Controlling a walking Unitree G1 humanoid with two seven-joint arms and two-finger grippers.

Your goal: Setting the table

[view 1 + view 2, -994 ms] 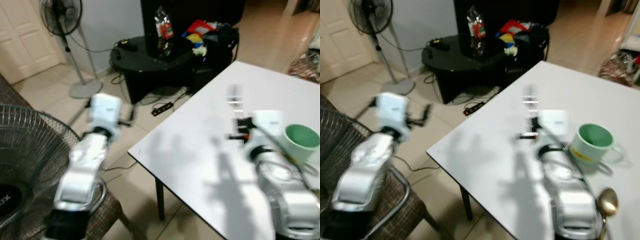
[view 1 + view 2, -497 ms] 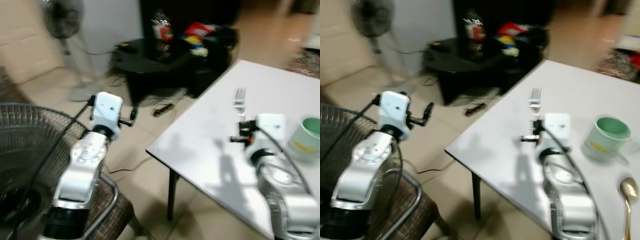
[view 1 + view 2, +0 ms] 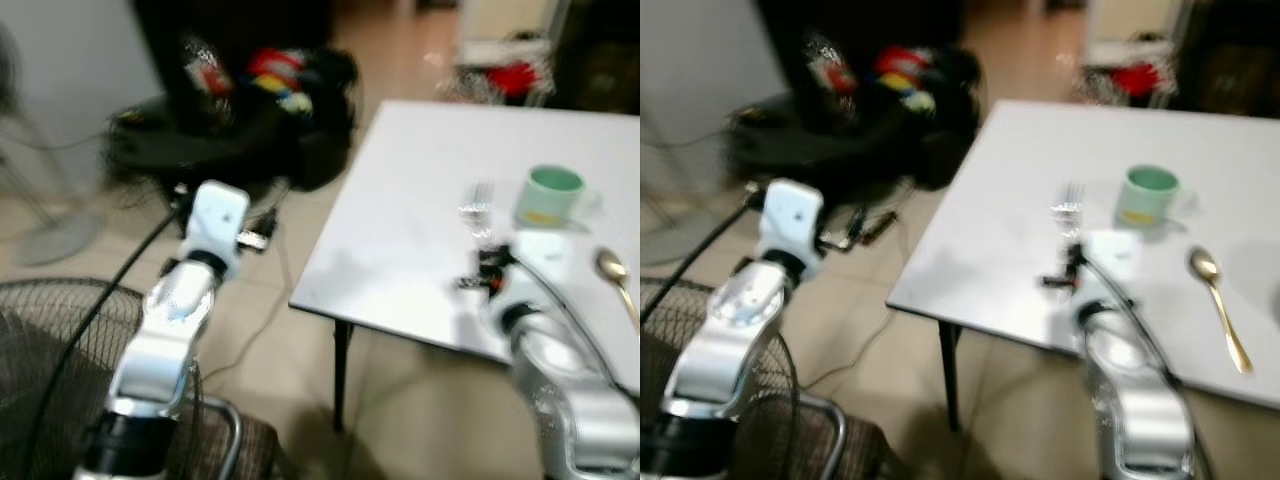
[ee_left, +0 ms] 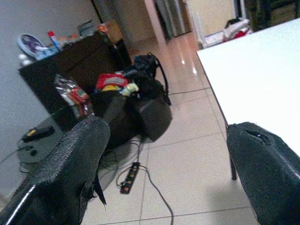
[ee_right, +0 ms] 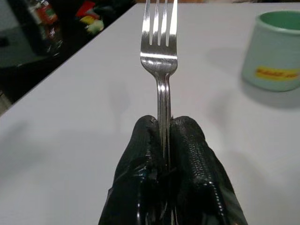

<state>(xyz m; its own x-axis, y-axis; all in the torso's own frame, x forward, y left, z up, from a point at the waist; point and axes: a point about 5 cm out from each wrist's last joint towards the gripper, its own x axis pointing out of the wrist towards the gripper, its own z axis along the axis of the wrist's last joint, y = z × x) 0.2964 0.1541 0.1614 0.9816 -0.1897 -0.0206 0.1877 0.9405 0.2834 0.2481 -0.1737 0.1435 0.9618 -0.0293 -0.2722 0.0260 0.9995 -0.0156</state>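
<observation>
The right gripper (image 5: 163, 136) is closed on a shiny steel fork (image 5: 160, 51) above the white table (image 3: 1020, 180); a mint-green mug (image 5: 276, 44) stands at two o'clock. The left gripper (image 4: 164, 159) is open over the floor.

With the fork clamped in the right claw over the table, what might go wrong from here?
1. The right claw pinches the fork only by its thin handle, so it may twist or slip when set down.
2. The green mug stands close beside the fork's tines and may get knocked.
3. The head views are blurred, so placement may land off target.
</observation>
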